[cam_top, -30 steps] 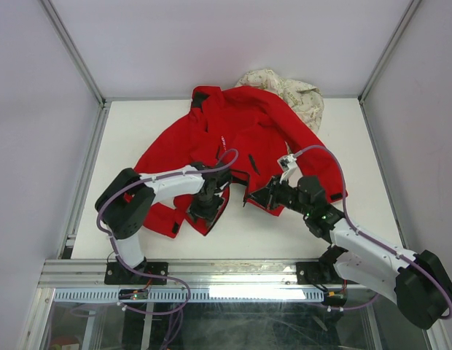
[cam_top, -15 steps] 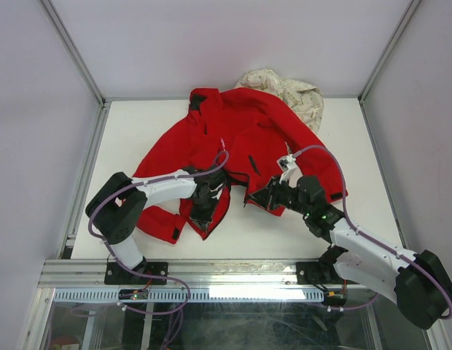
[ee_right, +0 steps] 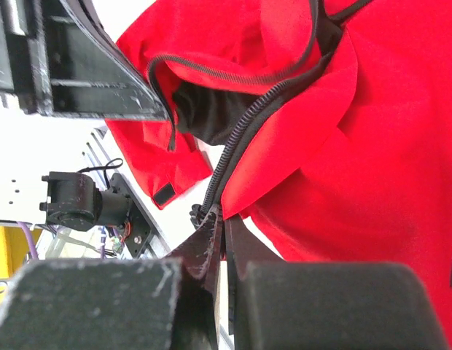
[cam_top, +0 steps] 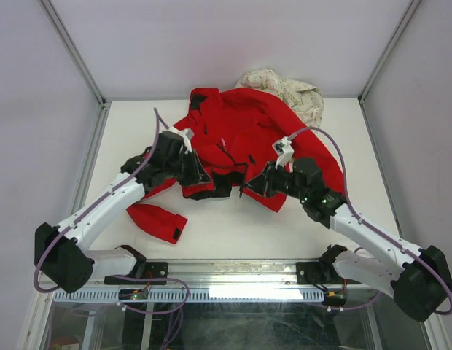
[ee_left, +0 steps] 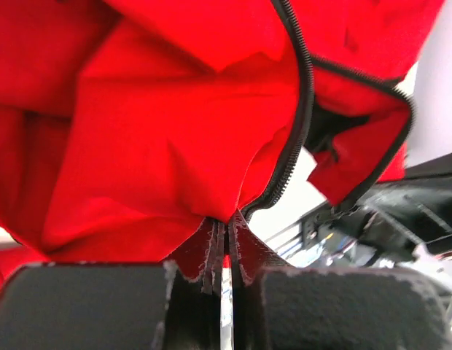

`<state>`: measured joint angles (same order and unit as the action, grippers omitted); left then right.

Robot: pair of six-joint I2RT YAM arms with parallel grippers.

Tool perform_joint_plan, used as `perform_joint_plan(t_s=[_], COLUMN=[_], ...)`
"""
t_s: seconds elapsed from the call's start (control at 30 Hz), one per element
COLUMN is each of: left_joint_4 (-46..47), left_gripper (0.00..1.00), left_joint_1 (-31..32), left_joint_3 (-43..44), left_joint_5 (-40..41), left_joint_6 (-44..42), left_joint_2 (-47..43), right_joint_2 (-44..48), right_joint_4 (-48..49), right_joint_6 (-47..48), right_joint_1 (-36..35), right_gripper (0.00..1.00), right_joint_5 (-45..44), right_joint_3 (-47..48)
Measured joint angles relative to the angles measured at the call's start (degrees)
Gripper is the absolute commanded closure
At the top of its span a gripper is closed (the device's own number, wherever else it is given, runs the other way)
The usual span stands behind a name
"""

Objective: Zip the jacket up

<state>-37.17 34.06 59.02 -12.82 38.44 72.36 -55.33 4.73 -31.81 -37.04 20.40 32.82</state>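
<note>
The bright red jacket [cam_top: 244, 135] lies open on the white table, collar at the back, one sleeve [cam_top: 156, 221] trailing to the front left. My left gripper [cam_top: 202, 173] is shut on the jacket's left front hem, next to the dark zipper edge [ee_left: 295, 157], and holds it lifted. My right gripper [cam_top: 256, 187] is shut on the right front hem at the zipper's lower end [ee_right: 230, 160]. The two held edges hang a short way apart, with dark lining [cam_top: 222, 188] showing between them.
A cream floral-patterned garment [cam_top: 291, 91] lies bunched at the back right, partly under the jacket. Metal frame posts and grey walls enclose the table [cam_top: 233, 230]. Both arm bases sit on the front rail [cam_top: 226, 275].
My left arm has swung left and back, lifting the left front hem off the table and spreading the jacket's lower opening. The right gripper has moved slightly back and left with its hem.
</note>
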Motion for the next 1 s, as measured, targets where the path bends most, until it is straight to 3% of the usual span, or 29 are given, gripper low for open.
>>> perform_joint_plan(t_s=[0.27,0.4,0.53,0.73,1.0], left_joint_4=[0.3,2.6,7.2,13.1,19.1], left_gripper=[1.0,1.0,1.0,1.0,1.0], left_joint_1=[-10.4,-10.5,-10.4,-6.2,2.8], left_joint_3=[8.8,12.7,10.3,0.2,-5.0], left_joint_5=[3.6,5.4,4.1,2.3,2.3], left_joint_6=[5.3,5.4,5.4,4.5,-2.2], left_joint_2=[-5.3,-7.4,-10.0,-11.4,-11.4], right_joint_2=[-8.7,-13.8,-17.0,-17.5,-17.5], right_joint_4=[-17.7,-26.1,-33.0,-34.4,-33.1], right_joint_6=[2.0,2.7,3.2,3.4,2.5], right_joint_1=[0.0,0.0,-0.3,-3.0,-6.7], right_gripper=[1.0,1.0,1.0,1.0,1.0], right_joint_5=[-1.8,-2.6,-3.1,-4.7,-8.9], right_joint_3=[19.5,28.8,34.7,34.9,33.0])
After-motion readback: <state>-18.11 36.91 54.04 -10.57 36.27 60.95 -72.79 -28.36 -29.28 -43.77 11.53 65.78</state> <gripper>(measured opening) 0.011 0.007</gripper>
